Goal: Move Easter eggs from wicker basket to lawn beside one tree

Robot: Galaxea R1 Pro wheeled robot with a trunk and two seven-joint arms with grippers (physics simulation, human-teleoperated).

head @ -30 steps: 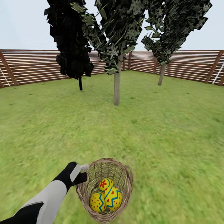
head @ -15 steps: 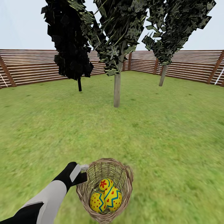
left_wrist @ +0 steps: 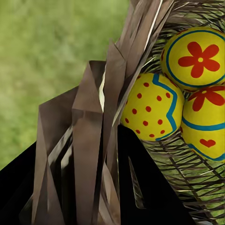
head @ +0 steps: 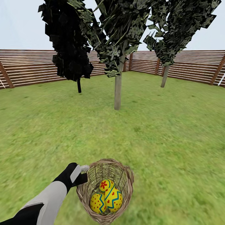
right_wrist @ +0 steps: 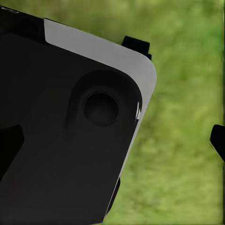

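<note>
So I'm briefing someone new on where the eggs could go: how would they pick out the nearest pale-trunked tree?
Start from the slatted fence ringing the lawn. Three trees stand before it; take the middle one, straight ahead beyond the wicker basket. That tree is nearest, its trunk thick and grey-beige, unlike the thin black-trunked tree beside it.

the lawn (head: 175,137) is a wide flat stretch of mottled green grass. near the 6 o'clock edge of the head view is the wicker basket (head: 128,178); my gripper holds it up off the grass. at 12 o'clock the tree (head: 117,90) stands in the grass, a black-trunked tree (head: 79,86) at 11, another pale trunk (head: 164,76) at 1.
</note>
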